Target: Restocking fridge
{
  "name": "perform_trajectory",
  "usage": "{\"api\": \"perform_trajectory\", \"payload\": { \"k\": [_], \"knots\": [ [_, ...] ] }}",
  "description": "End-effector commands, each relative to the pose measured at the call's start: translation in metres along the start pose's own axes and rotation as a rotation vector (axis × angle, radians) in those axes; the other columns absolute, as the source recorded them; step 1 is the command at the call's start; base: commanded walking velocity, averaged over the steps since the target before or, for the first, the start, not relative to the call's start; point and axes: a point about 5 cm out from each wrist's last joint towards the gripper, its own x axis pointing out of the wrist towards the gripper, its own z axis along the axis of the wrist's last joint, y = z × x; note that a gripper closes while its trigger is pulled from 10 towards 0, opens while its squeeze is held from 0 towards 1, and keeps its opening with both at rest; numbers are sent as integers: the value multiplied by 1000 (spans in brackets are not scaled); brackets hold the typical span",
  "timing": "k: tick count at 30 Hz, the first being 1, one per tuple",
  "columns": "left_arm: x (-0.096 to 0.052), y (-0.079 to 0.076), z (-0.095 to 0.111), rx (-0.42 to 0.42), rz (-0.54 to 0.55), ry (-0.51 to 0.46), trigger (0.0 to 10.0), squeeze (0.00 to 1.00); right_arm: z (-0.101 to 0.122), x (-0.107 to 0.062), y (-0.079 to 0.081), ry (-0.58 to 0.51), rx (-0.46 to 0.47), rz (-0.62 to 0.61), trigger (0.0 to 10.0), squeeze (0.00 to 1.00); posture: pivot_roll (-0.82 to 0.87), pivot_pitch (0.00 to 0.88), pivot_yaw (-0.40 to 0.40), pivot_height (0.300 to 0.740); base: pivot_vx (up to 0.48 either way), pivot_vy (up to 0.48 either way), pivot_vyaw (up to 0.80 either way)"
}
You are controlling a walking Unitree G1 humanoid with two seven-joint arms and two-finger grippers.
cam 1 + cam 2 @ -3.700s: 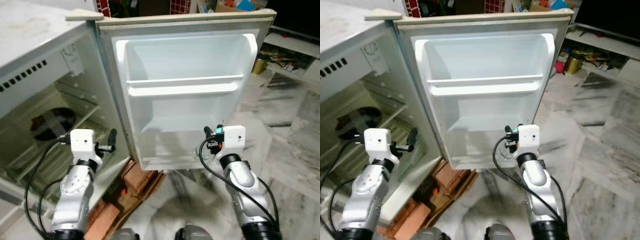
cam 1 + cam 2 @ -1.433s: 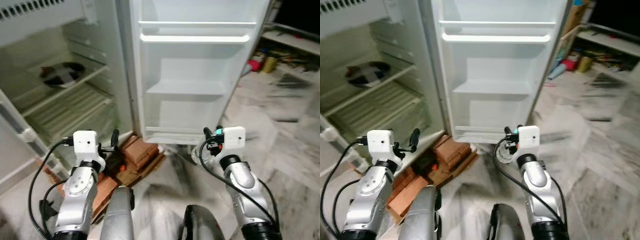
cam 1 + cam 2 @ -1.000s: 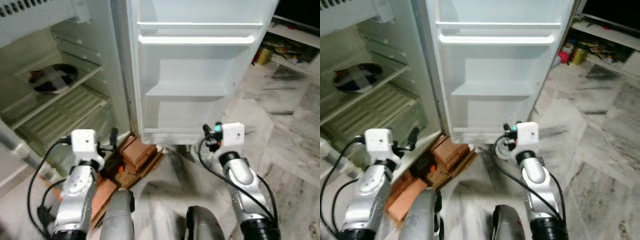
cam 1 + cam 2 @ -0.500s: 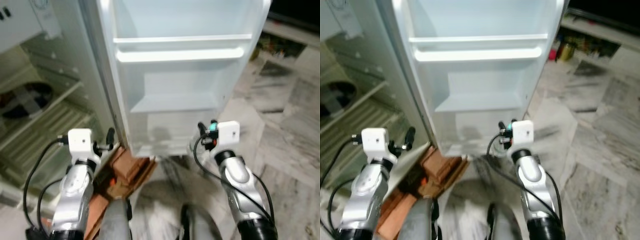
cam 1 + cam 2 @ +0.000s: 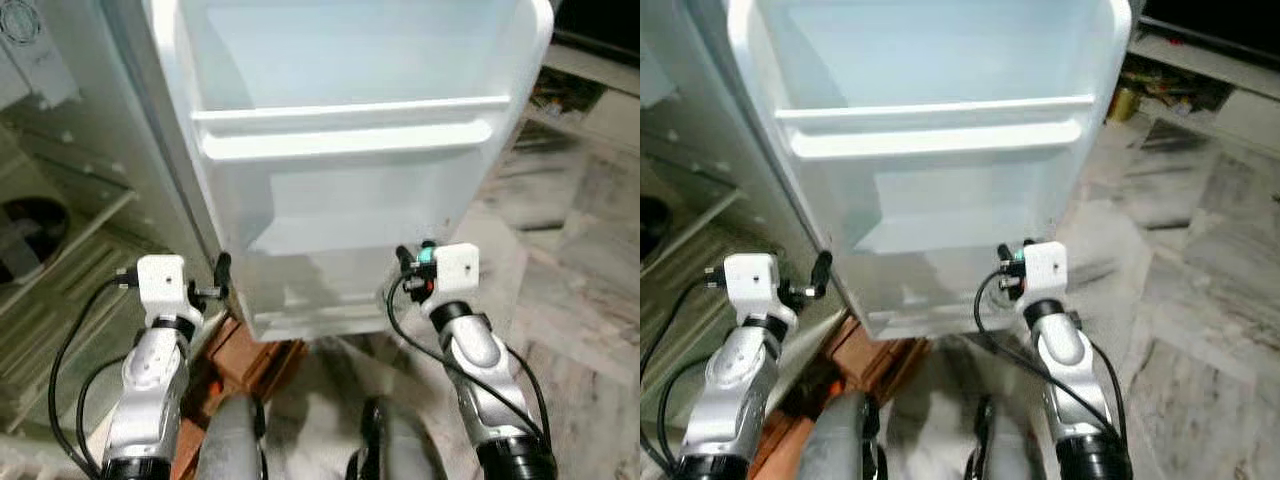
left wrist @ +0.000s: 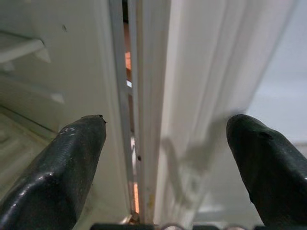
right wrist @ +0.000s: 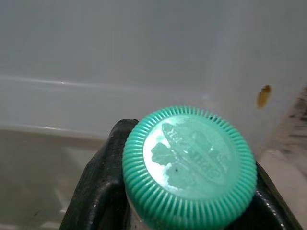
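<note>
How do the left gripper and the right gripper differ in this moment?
The left gripper is open and holds nothing; the right gripper is shut on a bottle with a green cap. The left gripper faces the hinge edge of the fridge door; the right gripper faces the door's inner lining. Both are raised in front of the fridge.

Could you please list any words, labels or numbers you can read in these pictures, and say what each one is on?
Bottle cap, green, held in the right gripper: raised lettering around a leaf emblem, too faint and blurred to read.
Sticker on the fridge wall, upper left in the left eye view: print too small to read.
Fridge door: no text to be seen.
</note>
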Motion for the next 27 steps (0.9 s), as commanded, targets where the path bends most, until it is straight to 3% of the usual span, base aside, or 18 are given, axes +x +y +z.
{"api": "perform_trajectory", "payload": {
  "k": [1, 6, 12, 21, 27],
  "knots": [
    [-4, 1, -3, 2, 17, 15, 10000, 0, 3, -1, -7, -17, -10, -21, 10000, 0, 49, 60, -7, 642, 0, 0, 0],
    [-11, 7, -5, 12, 40, 27, 10000, 0, 3, -1, -6, -17, -11, -5, 10000, 0, 51, 68, -8, 642, 0, 0, 0],
    [-26, 20, -14, 36, 79, 76, 10000, 0, 4, -1, -6, -20, -32, 12, 10000, 0, 48, 88, -6, 598, 0, 0, 0],
    [-35, 22, -15, 36, 89, 106, 10000, 0, 11, 8, -1, -57, -71, 63, 10000, 0, 65, 131, -2, 573, 0, 0, 0],
    [-39, 24, -11, 40, 91, 99, 10000, 0, 30, 18, 15, -166, -198, 157, 10000, 0, 83, 165, -2, 573, 0, 0, 0]
  ]
}}
